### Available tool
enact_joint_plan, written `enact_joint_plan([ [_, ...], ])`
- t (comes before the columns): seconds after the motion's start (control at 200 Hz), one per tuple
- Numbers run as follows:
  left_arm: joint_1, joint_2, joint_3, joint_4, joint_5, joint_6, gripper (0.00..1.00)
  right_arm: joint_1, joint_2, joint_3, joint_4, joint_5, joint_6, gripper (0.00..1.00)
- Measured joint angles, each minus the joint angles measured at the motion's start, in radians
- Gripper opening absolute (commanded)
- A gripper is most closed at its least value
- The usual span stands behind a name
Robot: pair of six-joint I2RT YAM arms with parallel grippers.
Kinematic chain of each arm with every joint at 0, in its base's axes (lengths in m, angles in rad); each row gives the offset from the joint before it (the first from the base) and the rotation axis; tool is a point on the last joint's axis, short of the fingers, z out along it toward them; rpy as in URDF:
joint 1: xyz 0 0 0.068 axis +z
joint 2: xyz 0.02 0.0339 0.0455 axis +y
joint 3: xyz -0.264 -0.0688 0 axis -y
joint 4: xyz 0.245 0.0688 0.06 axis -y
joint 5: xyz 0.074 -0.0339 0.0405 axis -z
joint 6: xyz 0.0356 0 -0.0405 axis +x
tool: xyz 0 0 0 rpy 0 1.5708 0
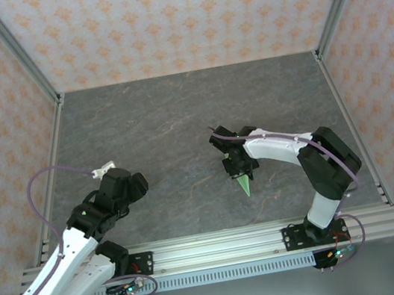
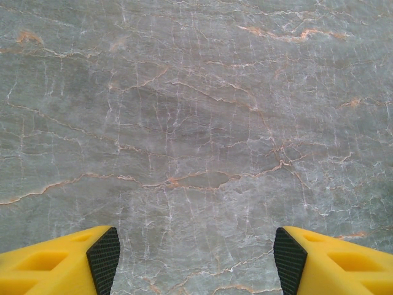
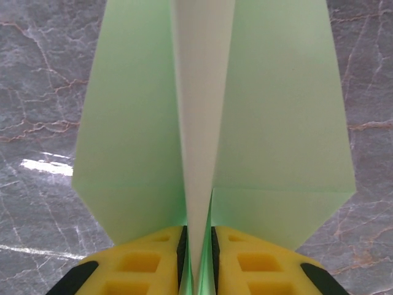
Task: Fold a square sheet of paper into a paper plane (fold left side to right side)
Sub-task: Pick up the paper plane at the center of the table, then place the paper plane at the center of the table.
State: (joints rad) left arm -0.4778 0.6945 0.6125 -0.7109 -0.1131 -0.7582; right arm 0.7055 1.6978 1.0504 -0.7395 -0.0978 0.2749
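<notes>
The paper plane [image 3: 276,123] is pale green, folded into a pointed dart with two flat wings and a centre keel. My right gripper [image 3: 198,258] is shut on that keel, its yellow fingers [image 3: 147,264] narrowly apart with the paper filling the gap. In the top view the plane [image 1: 245,185] pokes out below the right gripper [image 1: 237,171], right of the table's middle, point toward the near edge. My left gripper [image 2: 195,258] is open wide over bare marble with nothing between its pads. It hangs at the left of the table [image 1: 104,168], far from the plane.
The grey marble table [image 1: 176,113] is walled by patterned panels [image 1: 175,15] at the back and sides. An aluminium rail [image 1: 221,246] carrying both arm bases runs along the near edge. A purple cable [image 1: 43,177] loops beside the left arm.
</notes>
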Motion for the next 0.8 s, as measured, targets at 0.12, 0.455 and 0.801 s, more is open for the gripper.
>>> enact_joint_plan([
  [0.12,0.000,0.000,0.000,0.000,0.000,0.000,0.70,-0.007,0.015,-0.003,0.015,0.000,0.000,0.20],
  [0.455,0.000,0.000,0.000,0.000,0.004,0.006,0.71,-0.038,0.045,-0.003,0.041,-0.043,0.002,0.11],
  [0.801,0.000,-0.001,0.023,-0.003,0.058,0.036,0.73,-0.143,0.194,0.366,-0.052,-0.063,0.044,0.08],
])
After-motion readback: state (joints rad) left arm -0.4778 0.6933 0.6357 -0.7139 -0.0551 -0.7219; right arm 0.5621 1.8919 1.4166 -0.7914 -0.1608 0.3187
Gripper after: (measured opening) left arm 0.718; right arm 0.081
